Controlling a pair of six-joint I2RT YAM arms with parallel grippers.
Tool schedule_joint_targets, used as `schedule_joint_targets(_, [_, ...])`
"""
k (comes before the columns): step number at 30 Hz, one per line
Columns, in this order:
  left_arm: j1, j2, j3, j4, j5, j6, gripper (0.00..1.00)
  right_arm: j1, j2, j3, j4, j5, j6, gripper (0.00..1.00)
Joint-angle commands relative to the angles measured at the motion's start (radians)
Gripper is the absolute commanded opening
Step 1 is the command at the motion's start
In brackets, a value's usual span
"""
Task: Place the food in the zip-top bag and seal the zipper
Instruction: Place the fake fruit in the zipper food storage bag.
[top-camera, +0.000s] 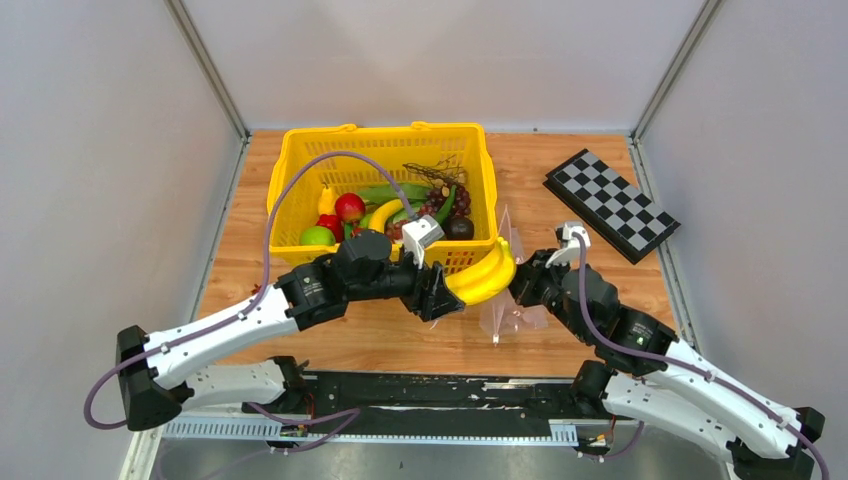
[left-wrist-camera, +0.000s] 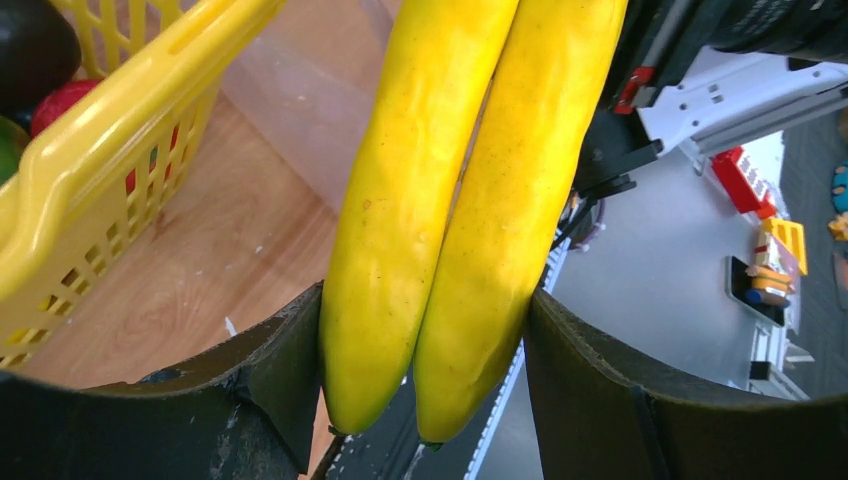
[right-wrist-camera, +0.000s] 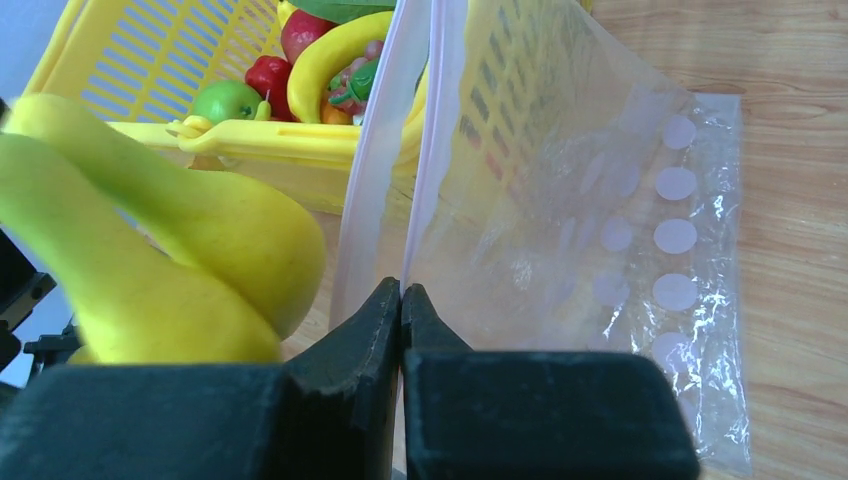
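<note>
- Top external view: my left gripper (top-camera: 447, 297) is clamped on a pair of yellow bananas (top-camera: 487, 274), holding them in the air just in front of the yellow basket (top-camera: 380, 135), and their far end points toward my right arm.
- Left wrist view: the two bananas sit side by side between my dark fingers (left-wrist-camera: 285, 370). Each finger presses against an outer side, and the blunt ends poke out just below the pads.
- My right gripper (top-camera: 517, 283) is pinched tight on the zip-top bag (top-camera: 515, 318), its two jaws meeting with only the plastic between them.
- Right wrist view: the grip is at the top edge, where the pale pink-white zipper (right-wrist-camera: 372, 180) runs upward from my jaws. The clear dotted sheet hangs to the right, with its lower part on the wooden table (top-camera: 560, 190).
- The bag stands upright between the basket's near right corner and my right gripper, and the bananas are just to its left.
- More food lies in the basket: a red apple (top-camera: 349, 207), a green apple (top-camera: 316, 236), purple grapes (top-camera: 440, 200) and green pods.
- A black-and-white checkerboard (top-camera: 611, 205) lies at the far right of the table, well apart from the bag.
</note>
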Motion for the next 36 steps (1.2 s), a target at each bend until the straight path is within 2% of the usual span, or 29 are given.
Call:
schedule_joint_targets(1, [-0.054,0.032,0.06,-0.102,-0.156,0.011,0.11,-0.003,-0.072,-0.045,0.119,-0.013,-0.034,0.03])
schedule_joint_targets(6, [-0.131,0.141,0.182,-0.253,-0.332,0.065,0.11,-0.002,-0.088,-0.052,0.127,-0.033,-0.055,0.04])
schedule_joint_targets(13, [-0.233,0.257,0.351,-0.421,-0.552,0.075,0.1,-0.002,-0.022,0.011,-0.019,0.033,-0.067,0.02])
schedule_joint_targets(20, [-0.257,0.306,0.48,-0.626,-0.735,0.073,0.11,0.0,0.072,0.101,-0.143,0.11,-0.102,0.01])
schedule_joint_targets(25, [-0.264,0.363,0.585,-0.726,-0.782,0.074,0.12,0.007,0.082,0.137,-0.146,0.108,-0.126,0.01])
schedule_joint_targets(28, [-0.269,0.371,0.592,-0.695,-0.764,0.063,0.12,0.008,0.085,0.142,-0.13,0.088,-0.129,0.02])
schedule_joint_targets(36, [-0.269,0.312,0.496,-0.435,-0.679,0.019,0.12,0.018,0.081,0.103,-0.084,0.068,-0.097,0.03])
